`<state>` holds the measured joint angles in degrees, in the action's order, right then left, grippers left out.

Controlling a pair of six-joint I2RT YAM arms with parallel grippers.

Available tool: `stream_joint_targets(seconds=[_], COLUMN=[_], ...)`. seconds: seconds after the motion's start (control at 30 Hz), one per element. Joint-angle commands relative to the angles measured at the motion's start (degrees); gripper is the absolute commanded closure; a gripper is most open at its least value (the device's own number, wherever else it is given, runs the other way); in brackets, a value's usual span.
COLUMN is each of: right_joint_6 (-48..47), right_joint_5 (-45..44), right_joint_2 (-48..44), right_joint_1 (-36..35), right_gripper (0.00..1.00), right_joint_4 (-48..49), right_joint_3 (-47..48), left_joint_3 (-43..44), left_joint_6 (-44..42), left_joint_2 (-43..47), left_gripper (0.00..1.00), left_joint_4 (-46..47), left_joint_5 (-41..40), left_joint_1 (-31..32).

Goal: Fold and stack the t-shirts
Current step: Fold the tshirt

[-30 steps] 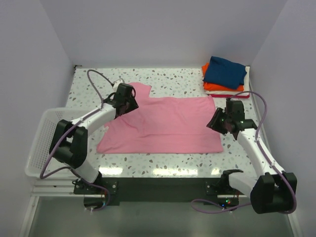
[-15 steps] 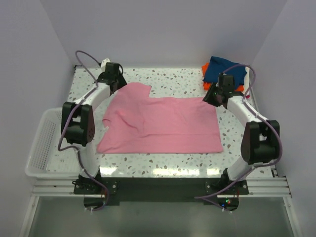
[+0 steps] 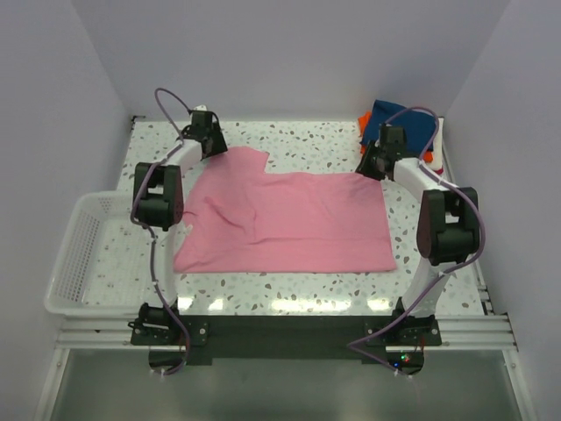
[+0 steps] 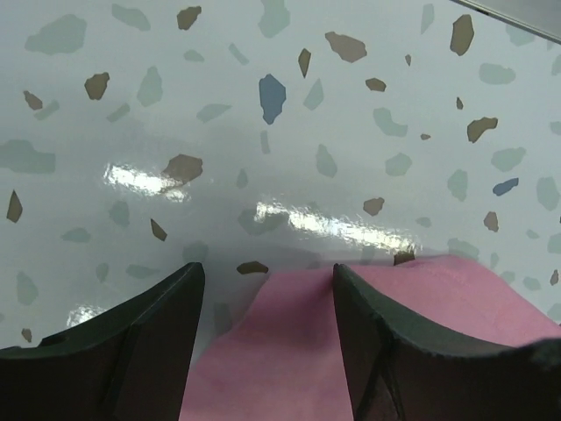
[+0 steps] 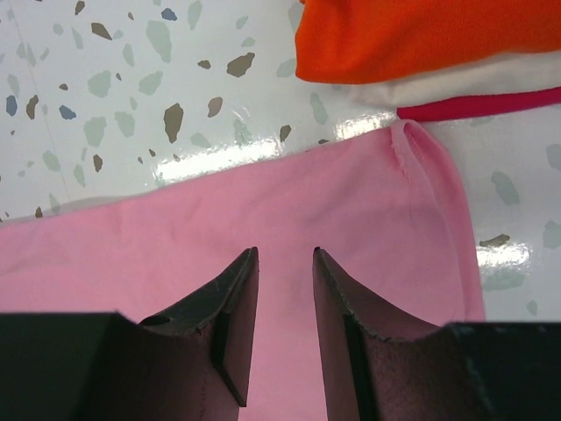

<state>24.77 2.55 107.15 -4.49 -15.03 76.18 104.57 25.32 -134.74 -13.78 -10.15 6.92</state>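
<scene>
Robot lab test cell, not a home: speckled terrazzo tabletop (image 3: 324, 136) boxed in by plain pale walls (image 3: 289, 53) (three sides), left arm (image 3: 156, 197) and right arm (image 3: 449, 230) bolted to a metal rail (image 3: 92, 335), white wire basket (image 3: 74, 254) alongside.

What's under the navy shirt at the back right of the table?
An orange shirt lies directly under the navy shirt, then a white shirt and a red shirt lowest. Only their edges show; the rest of the pile is covered.
</scene>
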Motion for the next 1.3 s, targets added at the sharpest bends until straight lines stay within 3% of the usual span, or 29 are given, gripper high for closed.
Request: stream_joint_targets(seconds=[0.0, 0.13, 0.33, 0.53, 0.9, 1.27], right_joint_6=[-1.7, -1.7, -1.3, -2.0, -6.3, -8.9], right_joint_5=[-0.8, -2.0, -1.8, -2.4, -7.7, -12.5], right_joint_2=[-0.4, 0.2, 1.9, 3.2, 9.7, 12.7], right_joint_1=[0.3, 0.8, 2.5, 3.0, 3.6, 3.6], right_gripper=[0.65, 0.65, 0.65, 0.65, 0.66, 0.66], right_joint_4=[2.5, 1.9, 0.7, 0.4, 0.6, 1.1], right_joint_3=[2.4, 3.3, 3.9, 4.4, 9.0, 11.4], left_joint_3=[3.5, 0.6, -0.5, -1.3, -1.7, -2.2], left_joint_6=[-1.9, -1.2, -0.5, -0.1, -0.1, 0.6], left_joint_2=[-1.1, -0.2, -0.1, 0.9, 4.4, 4.5], left_gripper=[0.35, 0.36, 0.47, 0.72, 1.0, 1.0], left_joint_4=[2.2, 4.8, 6.5, 6.7, 8.9, 10.2], left_joint_5=[5.6, 9.7, 17.2, 17.7, 17.4, 18.3], left_joint_1=[-1.1, -1.4, -1.4, -1.6, -2.2, -2.6])
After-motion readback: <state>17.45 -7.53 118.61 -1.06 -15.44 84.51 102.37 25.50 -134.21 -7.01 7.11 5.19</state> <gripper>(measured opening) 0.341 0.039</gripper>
